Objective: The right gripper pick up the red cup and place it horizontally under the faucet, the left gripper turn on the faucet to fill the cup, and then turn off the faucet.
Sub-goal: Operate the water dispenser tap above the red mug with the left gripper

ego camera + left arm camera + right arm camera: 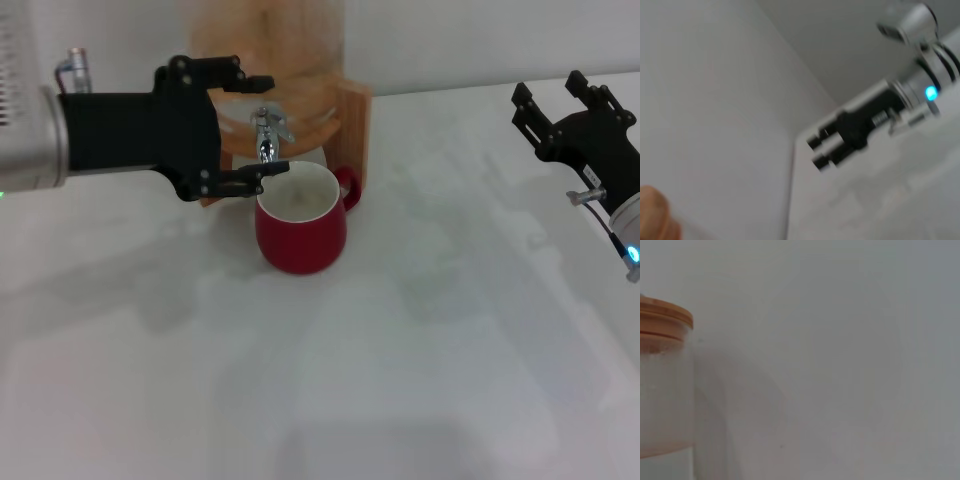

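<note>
Red cup (300, 228): upright on table (420, 350), directly under faucet (267, 131) (handle toward wooden stand (355, 125)). Left gripper (245, 130): fingers spread apart around faucet. Right gripper (562, 105): parked at far right, fingers apart, holding nothing.

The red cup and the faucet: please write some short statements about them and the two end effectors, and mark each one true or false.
1. The red cup stands upright under the faucet. True.
2. The right end effector holds the cup. False: it is far off to the side, holding nothing.
3. The left end effector is at the faucet. True.
4. The cup lies on its side. False: its opening faces up.
</note>
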Controlling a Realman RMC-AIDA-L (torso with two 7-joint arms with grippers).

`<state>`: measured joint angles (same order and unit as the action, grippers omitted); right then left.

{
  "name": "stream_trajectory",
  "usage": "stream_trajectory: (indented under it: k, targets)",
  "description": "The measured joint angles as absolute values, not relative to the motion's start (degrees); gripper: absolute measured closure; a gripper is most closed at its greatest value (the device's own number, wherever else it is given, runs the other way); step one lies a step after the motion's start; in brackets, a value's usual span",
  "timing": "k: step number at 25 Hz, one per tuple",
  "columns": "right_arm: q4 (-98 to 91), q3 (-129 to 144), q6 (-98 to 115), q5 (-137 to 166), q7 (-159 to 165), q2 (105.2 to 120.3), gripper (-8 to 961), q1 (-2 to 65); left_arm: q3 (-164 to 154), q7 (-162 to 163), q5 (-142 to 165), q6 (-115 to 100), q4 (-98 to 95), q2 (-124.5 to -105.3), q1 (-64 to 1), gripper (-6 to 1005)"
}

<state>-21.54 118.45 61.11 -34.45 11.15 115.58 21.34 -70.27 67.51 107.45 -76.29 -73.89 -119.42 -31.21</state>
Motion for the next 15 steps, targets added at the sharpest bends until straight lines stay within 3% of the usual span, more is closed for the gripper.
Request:
stream_trajectory:
  k: [8, 15]
  targets:
    - [-22.0, 120.4, 62.9, -34.4, 11.5, 115.54, 251, 20.8, -70.4, 65.4, 90.9, -71.9, -73.2, -119.58, -20.5, 260]
    - [-22.1, 120.5, 63.6, -34.2, 12.0, 115.41, 251, 20.7, -70.7, 55.4, 72.2, -69.3, -60.2, -119.67, -17.0, 260]
